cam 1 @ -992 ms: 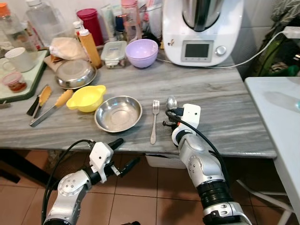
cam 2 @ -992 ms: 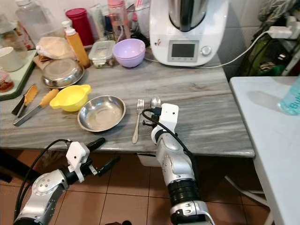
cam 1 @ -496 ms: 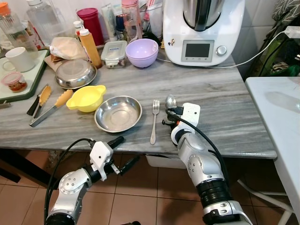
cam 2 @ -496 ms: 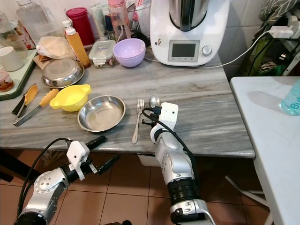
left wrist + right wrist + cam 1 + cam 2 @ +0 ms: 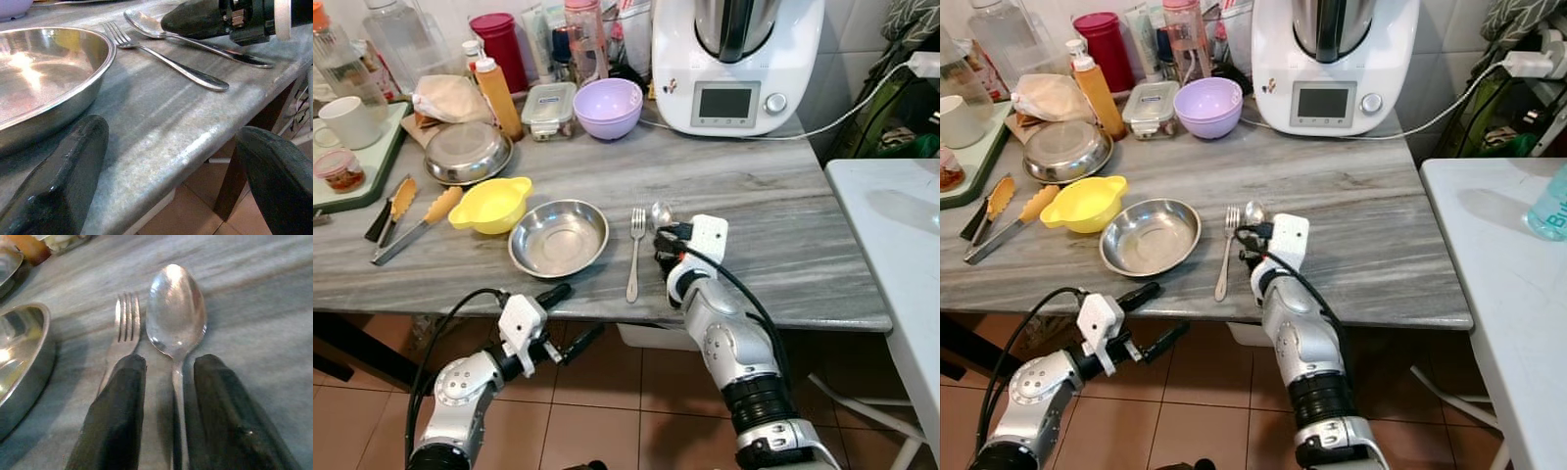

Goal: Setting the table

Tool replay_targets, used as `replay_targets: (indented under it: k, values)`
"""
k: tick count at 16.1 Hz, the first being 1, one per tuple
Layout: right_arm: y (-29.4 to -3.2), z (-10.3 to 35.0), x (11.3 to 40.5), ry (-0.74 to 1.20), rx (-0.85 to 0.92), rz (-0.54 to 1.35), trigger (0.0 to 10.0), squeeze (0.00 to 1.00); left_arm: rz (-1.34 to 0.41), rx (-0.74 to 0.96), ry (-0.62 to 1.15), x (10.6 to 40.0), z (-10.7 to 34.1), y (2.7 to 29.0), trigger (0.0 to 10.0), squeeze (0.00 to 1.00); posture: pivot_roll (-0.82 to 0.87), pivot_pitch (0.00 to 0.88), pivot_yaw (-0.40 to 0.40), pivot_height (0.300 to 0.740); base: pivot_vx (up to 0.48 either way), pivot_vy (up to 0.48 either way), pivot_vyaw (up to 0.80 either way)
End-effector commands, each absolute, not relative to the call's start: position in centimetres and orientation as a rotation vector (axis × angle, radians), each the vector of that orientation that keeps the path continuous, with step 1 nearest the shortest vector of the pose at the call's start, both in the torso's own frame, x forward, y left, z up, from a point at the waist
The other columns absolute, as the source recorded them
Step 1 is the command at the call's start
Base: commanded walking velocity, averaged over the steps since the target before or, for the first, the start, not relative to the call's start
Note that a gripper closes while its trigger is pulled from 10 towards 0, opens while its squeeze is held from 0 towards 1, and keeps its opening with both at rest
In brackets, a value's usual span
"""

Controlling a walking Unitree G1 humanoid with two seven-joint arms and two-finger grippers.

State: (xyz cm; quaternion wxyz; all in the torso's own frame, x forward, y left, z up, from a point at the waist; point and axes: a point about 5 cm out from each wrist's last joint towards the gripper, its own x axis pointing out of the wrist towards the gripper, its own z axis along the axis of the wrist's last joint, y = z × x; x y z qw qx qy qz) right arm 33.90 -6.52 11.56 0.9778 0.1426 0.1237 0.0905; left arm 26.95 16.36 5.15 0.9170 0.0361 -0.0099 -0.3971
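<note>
Our right gripper (image 5: 164, 396) has its fingers (image 5: 120, 406) spread on both sides of the spoon (image 5: 176, 313) handle, not clenched. The fork (image 5: 634, 253) lies just beside, then the steel bowl (image 5: 559, 237). Our left gripper (image 5: 570, 318) hangs released at the worktop (image 5: 783, 225) edge.

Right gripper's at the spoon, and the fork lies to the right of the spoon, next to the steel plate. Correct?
Not quite. The right gripper is at the spoon, but the fork lies to the left of the spoon, between it and the steel plate. The left eye view shows this.
</note>
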Motion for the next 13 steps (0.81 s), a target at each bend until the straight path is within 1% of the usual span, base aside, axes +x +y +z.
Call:
replay_targets:
  k: [1,3,4,6,10,13]
  values:
    - [-5.0,12.7,33.8,0.200,0.279,0.228,10.0,1.00,-0.818,0.076,-0.019,27.2,5.4,16.7,10.0,0.00,-0.02,0.110,0.094,0.740,0.000,0.000,0.00]
    - [-5.7,13.8,33.9,0.110,0.200,0.241,10.0,1.00,-0.810,0.104,-0.034,27.6,5.8,17.3,10.0,0.00,-0.02,0.107,0.094,0.740,0.000,0.000,0.00]
    - [-6.4,14.7,33.9,0.049,0.155,0.230,10.0,1.00,-0.777,0.115,-0.053,28.2,6.5,18.1,10.0,0.00,-0.02,0.105,0.093,0.740,0.000,0.000,0.00]
    - [-7.3,15.4,33.8,-0.001,0.115,0.221,10.0,1.00,-0.772,0.122,-0.064,28.7,7.3,18.9,10.0,0.00,-0.02,0.102,0.091,0.740,0.000,0.000,0.00]
    - [-9.6,14.9,33.1,-0.036,0.068,0.184,10.0,1.00,-0.827,0.088,-0.093,27.9,6.8,17.1,10.0,0.00,-0.02,0.100,0.089,0.740,0.000,0.000,0.00]
    - [-10.7,14.6,32.3,-0.049,0.026,0.176,10.0,1.00,-0.925,0.044,-0.088,27.0,6.6,16.1,10.0,0.00,-0.04,0.100,0.085,0.740,0.000,0.000,0.00]
